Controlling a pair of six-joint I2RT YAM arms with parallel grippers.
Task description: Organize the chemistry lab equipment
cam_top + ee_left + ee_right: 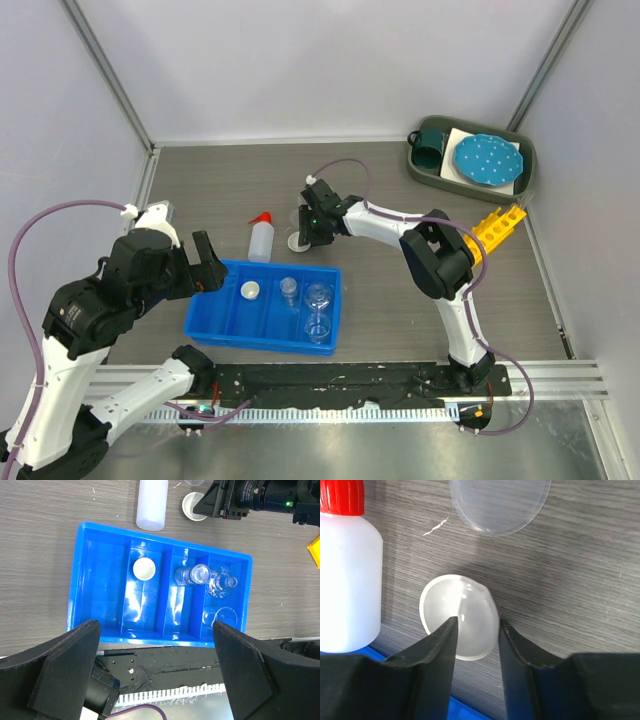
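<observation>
The piece in hand is a small white dish (pixel 465 607), lying on the desk (pixel 580 580) just beside the white squeeze bottle (pixel 347 580) and near a clear round vessel (pixel 495 505), a little beyond the far rim of the blue tray (pixel 74 600). The right end effector (pixel 476 625) hangs directly over it with its fingers set narrowly apart: one tip sits over the bowl's interior and the other just outside its right wall, so the rim lies between them. The pads have not yet closed on that wall. The dish looks light, rigid and glossy, probably glazed or smooth plastic, so it will likely slide instead of yielding. A pinch across the thin rim would tend to tip or skate it unless the squeeze is square and gentle. It may also chip if it is dropped or knocked against the bottle, which stands close enough to be nudged. The rim wall is the only practical place to hold it, since the bowl is too shallow and too wide for the present gap to span. A matching dish (pixel 144 568) already lies in one tray compartment, with clear glassware (pixel 222 585) in others. The left end effector (pixel 155 625) hovers by the tray's left end, jaws spread wide and holding nothing.
</observation>
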